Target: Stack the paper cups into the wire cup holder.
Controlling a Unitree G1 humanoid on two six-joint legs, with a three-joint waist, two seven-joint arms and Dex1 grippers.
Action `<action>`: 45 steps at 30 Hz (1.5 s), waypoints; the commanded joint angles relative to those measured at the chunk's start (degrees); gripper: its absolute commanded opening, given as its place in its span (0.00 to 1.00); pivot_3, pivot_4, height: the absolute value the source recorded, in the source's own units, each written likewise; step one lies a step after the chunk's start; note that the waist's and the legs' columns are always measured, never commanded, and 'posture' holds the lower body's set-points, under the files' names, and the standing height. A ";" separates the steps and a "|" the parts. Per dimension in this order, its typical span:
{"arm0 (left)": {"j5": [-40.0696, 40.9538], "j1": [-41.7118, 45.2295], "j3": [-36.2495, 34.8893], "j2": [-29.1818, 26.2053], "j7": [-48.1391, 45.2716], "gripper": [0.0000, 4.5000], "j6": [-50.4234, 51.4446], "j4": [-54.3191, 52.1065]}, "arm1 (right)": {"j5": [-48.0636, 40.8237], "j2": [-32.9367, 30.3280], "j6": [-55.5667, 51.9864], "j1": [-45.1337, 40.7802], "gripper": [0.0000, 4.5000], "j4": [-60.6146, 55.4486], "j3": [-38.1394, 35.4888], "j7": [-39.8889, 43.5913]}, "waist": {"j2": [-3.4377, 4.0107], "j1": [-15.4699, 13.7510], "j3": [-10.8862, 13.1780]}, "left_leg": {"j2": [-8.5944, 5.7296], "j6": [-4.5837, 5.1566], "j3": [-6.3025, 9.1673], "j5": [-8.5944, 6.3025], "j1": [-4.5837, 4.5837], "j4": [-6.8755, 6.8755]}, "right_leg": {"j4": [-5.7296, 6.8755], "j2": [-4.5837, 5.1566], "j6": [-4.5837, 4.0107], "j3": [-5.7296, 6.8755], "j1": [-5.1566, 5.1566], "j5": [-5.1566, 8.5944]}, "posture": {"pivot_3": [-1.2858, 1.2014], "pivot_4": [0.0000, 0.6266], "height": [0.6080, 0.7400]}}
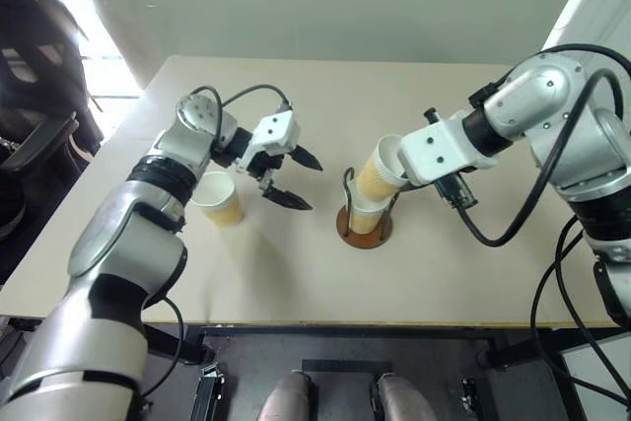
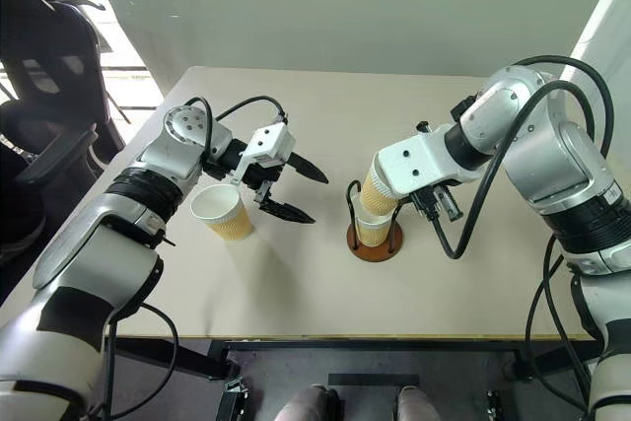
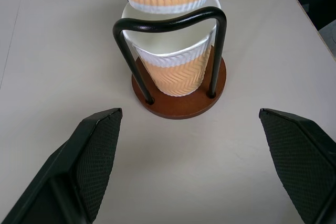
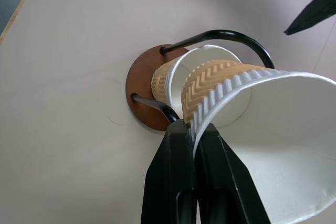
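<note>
Fingers of the right gripper (image 4: pixel 194 140) were pinched on the rim wall of a paper cup (image 1: pixel 380 170), which tilted with its base inside the mouth of a second cup (image 1: pixel 364 216) seated in the wire cup holder (image 1: pixel 364 229). At nine o'clock from the holder, apart from it, the left gripper (image 1: pixel 296 180) hung over the table (image 1: pixel 296 273), fingers spread and empty. A third cup (image 1: pixel 219 197) stood upright at nine o'clock from that gripper.

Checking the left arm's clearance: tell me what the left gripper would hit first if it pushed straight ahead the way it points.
Probably the wire cup holder, centred ahead of the open left gripper, with bare table between them.
</note>
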State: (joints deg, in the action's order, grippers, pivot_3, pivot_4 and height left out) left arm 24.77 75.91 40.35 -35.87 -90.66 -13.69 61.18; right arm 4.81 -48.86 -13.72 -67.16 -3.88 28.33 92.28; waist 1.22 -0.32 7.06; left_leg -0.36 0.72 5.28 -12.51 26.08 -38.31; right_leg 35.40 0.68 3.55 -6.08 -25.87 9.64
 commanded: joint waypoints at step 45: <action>6.54 1.88 -1.11 -2.48 -1.84 1.00 6.08 -7.58 | -1.97 4.43 -7.41 -4.42 0.34 4.44 -8.45 -1.45 | 0.00 0.10 0.00 | 0.00 -0.10 0.00 0.10 0.00 -0.07 | 0.11 -0.01 -0.35 0.01 -0.01 0.20 | 0.52 0.24 1.00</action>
State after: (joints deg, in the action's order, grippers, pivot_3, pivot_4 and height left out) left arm 30.79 75.90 40.42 -37.46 -90.68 -7.96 54.05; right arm 5.21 -43.62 -17.70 -68.93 1.45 24.16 91.25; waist 1.22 -0.22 7.06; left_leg -0.36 0.61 5.28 -12.40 26.09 -38.37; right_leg 35.52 0.67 3.20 -6.07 -25.90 9.85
